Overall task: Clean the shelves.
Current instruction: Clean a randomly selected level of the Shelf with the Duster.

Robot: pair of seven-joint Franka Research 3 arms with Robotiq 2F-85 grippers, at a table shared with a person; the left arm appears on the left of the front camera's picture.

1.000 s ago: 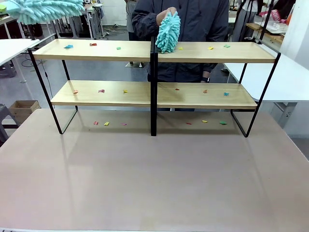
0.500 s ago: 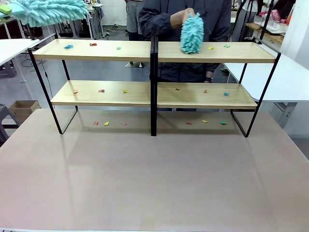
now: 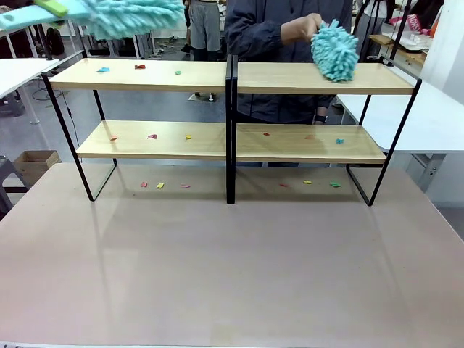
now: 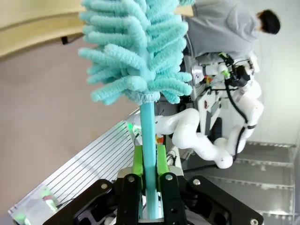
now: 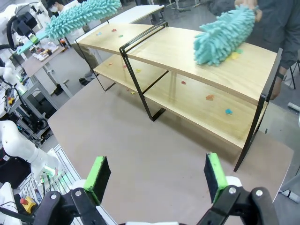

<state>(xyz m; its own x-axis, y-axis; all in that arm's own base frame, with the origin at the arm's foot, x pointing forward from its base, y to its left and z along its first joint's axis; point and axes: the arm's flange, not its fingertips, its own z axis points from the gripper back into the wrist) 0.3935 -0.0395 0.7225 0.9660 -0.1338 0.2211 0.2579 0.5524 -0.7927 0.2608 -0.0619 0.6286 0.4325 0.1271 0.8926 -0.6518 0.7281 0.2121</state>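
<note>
Left gripper clamped on duster handle; right gripper jaws apart, empty. Risk: shelves frame struck if duster is swung low; scraps missed.

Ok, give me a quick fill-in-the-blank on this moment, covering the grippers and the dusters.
The left gripper is shut on the ___ of a teal duster.
The right gripper is ___, nothing between its pads.
The person's hand holds a second duster on the ___ board of the shelves.
Missing: handle; open; top.

white side table, cardboard box
</note>
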